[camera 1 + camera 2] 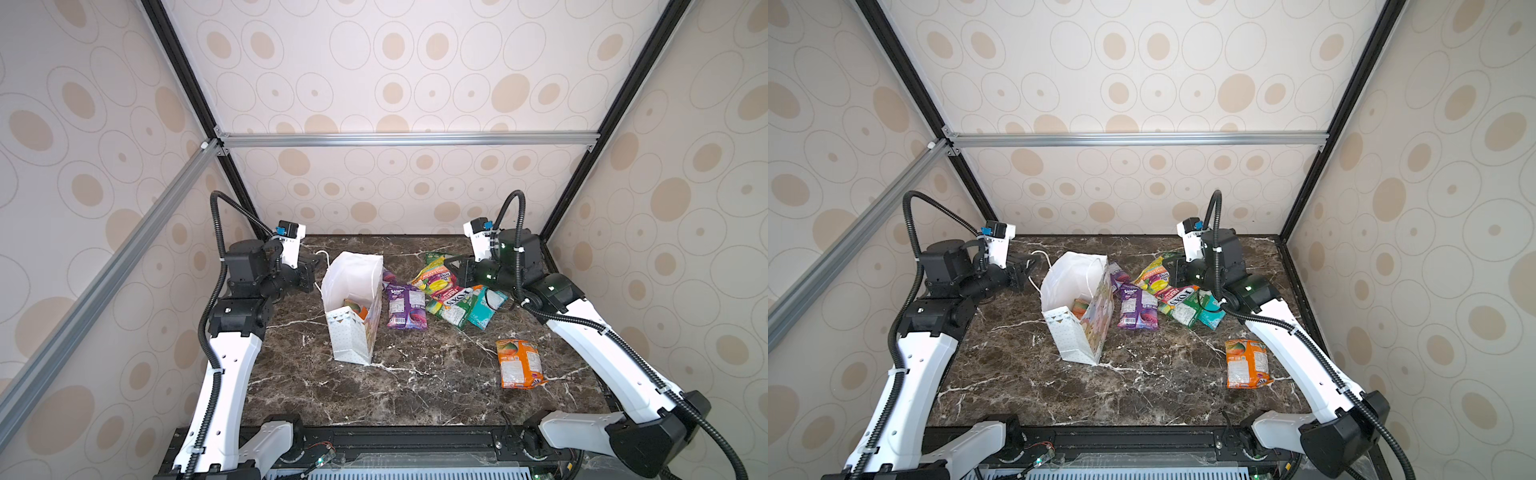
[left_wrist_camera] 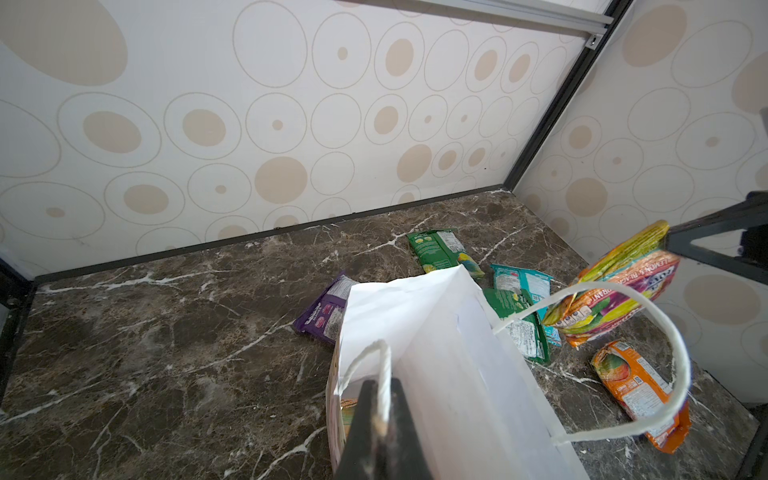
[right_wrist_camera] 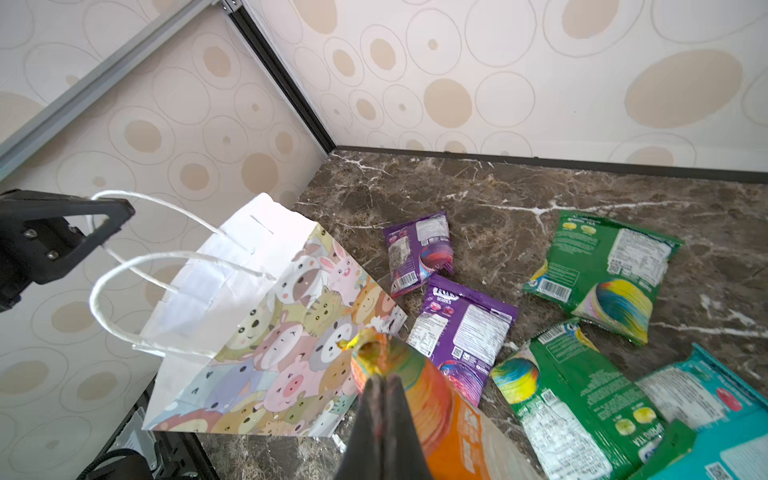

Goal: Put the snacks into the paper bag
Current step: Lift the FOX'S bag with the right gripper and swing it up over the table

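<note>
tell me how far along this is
Done: one orange packet sits in the paper bag. In hand: the right hand is shut on a fruit-print packet; the left hand pinches its cord handle. Left on the table: two purple packets, two green packets, teal packet, loose orange packet.

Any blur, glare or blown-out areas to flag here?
Both top views: even light, soft shadows, fine print soft. Left wrist view: the left gripper and the cord handle it pinches are blurred; the inside of the paper bag is very bright. Right wrist view: the right gripper and its orange packet are out of focus, the green packet beyond is sharp.
</note>
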Action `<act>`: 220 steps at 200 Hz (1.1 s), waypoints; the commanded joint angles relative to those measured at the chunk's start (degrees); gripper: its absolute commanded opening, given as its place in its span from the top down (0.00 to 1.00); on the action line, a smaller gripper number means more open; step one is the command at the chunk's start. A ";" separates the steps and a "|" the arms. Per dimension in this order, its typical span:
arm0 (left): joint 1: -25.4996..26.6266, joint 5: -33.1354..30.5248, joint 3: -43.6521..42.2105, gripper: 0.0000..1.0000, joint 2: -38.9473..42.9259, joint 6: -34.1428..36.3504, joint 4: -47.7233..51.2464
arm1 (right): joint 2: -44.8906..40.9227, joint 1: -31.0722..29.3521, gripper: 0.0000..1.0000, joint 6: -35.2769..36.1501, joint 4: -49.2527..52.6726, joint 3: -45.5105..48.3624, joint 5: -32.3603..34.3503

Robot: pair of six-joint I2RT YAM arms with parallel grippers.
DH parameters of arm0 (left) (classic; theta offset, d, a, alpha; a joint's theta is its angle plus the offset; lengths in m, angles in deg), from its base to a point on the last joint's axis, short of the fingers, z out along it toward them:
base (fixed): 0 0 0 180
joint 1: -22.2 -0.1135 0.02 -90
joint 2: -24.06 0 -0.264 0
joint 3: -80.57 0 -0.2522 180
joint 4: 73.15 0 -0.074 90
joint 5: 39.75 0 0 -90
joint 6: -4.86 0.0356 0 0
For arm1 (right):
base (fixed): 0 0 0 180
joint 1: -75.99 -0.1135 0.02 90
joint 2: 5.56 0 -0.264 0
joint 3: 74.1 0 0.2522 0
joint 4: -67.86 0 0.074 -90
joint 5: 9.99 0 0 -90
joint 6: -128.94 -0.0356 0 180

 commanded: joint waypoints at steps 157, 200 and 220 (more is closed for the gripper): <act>0.12 2.31 0.37 1.00 1.68 -0.21 -2.35 | 19.11 -5.63 1.00 8.41 1.13 -35.79 1.72; 0.08 3.20 0.37 1.00 0.99 -0.40 -2.37 | 26.24 -6.10 1.00 8.41 0.63 -45.13 -0.10; 0.09 2.89 0.47 1.00 0.90 -0.38 -2.11 | 29.52 -7.16 1.00 8.46 0.76 -50.29 -1.16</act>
